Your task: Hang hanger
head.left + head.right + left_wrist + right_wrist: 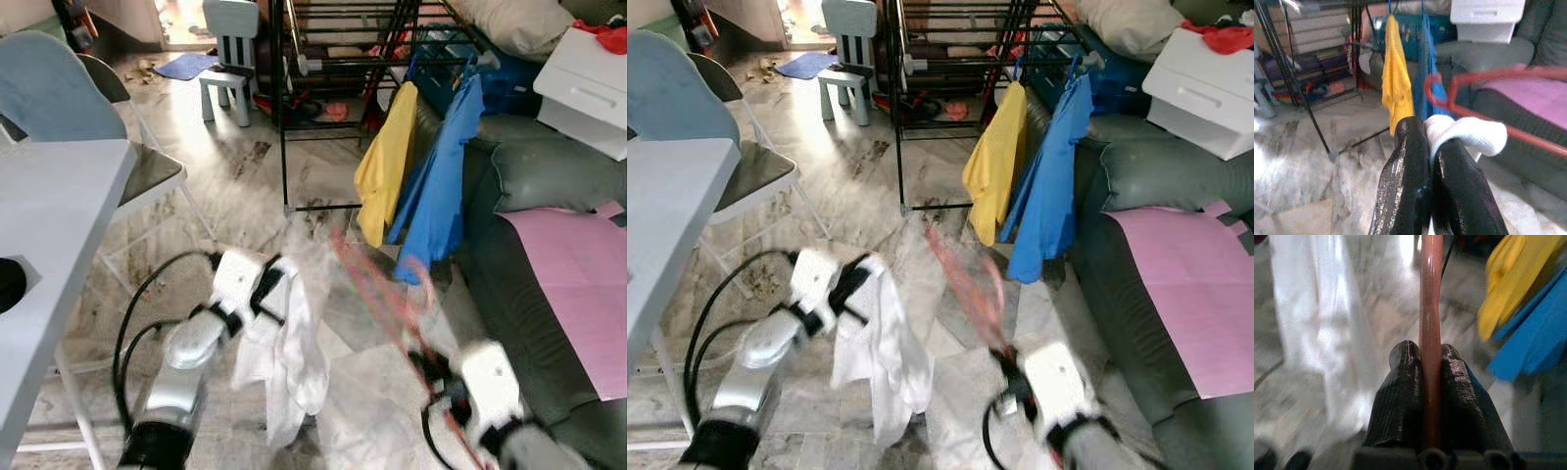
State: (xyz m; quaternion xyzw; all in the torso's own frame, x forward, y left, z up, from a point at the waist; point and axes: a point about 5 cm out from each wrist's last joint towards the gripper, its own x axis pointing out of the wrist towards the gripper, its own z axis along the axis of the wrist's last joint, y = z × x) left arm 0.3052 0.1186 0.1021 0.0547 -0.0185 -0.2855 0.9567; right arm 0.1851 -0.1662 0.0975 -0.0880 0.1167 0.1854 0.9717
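Observation:
My right gripper (1424,367) is shut on the bar of a red hanger (1430,298), which shows blurred in the left eye view (377,294), reaching up and left from my right arm. A white garment (286,352) hangs from my left gripper (1431,142), whose fingers are shut on its white cloth (1469,134). The hanger's red hook and bar (1488,78) lie just beyond that cloth. Ahead stands a black drying rack (333,59), and a yellow shirt (384,162) and a blue shirt (439,181) hang from its rail.
A grey sofa (549,186) with a pink sheet (578,284) runs along the right. A white table (49,245) and a chair (69,98) stand at the left. A small blue-grey chair (230,59) is at the back. A white drawer box (588,83) rests on the sofa.

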